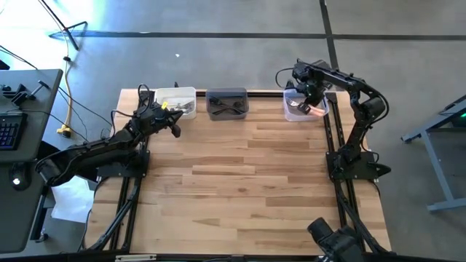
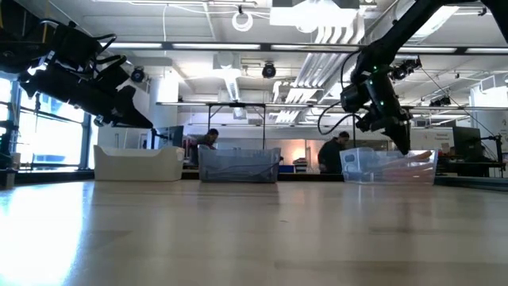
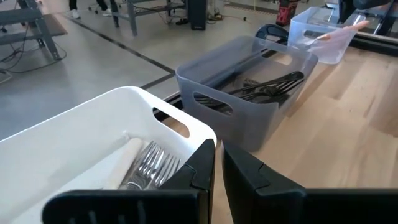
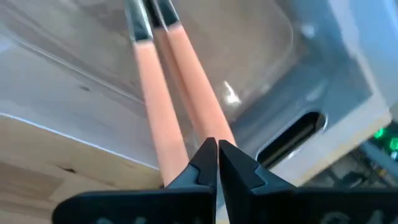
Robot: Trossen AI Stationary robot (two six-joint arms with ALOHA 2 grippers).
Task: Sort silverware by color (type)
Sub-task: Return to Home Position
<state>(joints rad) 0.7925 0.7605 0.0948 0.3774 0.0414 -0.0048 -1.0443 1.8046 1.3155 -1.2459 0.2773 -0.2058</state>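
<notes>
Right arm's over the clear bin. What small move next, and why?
Probably raise the right gripper up, clear of the transparent bin: its fingers look shut and empty, the orange forks lie in it, and the left gripper waits by the white bin.

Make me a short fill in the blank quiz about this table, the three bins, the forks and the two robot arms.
The left gripper, shut, hangs beside the ____ bin. The black forks lie in the ____ of the three bins. The right gripper, shut, hangs over the transparent bin, which holds forks with ____ handles.
Missing words: white; middle; orange.
</notes>
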